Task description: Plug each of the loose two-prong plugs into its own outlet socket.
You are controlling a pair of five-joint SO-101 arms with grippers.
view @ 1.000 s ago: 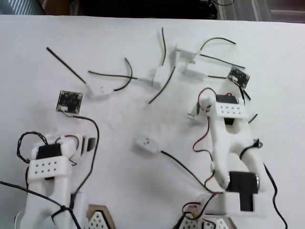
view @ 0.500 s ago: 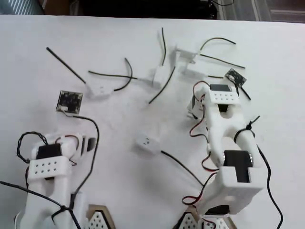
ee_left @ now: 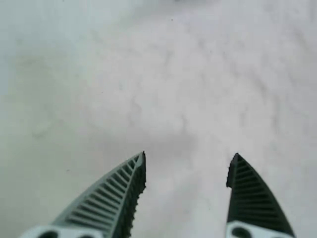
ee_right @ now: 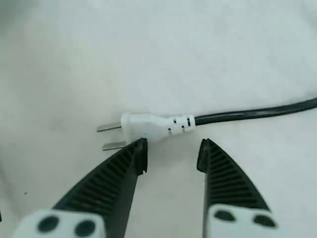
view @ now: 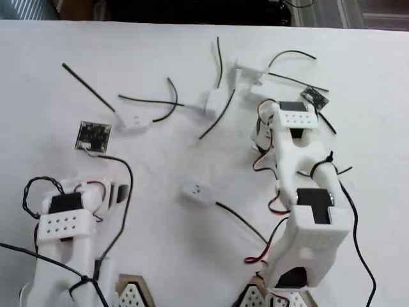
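Note:
A white two-prong plug (ee_right: 148,126) lies flat on the white table, its black cord (ee_right: 252,114) trailing away. My right gripper (ee_right: 171,148) hovers open just above it, one fingertip (ee_right: 136,156) close beside the plug body and not gripping it. From above, the right gripper (view: 257,142) sits right of the table's middle. A white outlet socket (view: 197,192) with a black cable lies mid-table. Another white socket block (view: 131,120) rests at the left. My left gripper (ee_left: 188,161) is open over bare table, seen near the front left (view: 117,194).
More white plug or socket pieces (view: 214,101) (view: 249,80) with loose black cords lie at the back centre. Small circuit boards sit at the left (view: 94,134) and beside the right arm (view: 314,97). The right arm's red and black wires (view: 265,160) hang over the table.
The right arm has stretched farther across the table, carrying its gripper a little away from its base and to the left. The left arm has stayed still.

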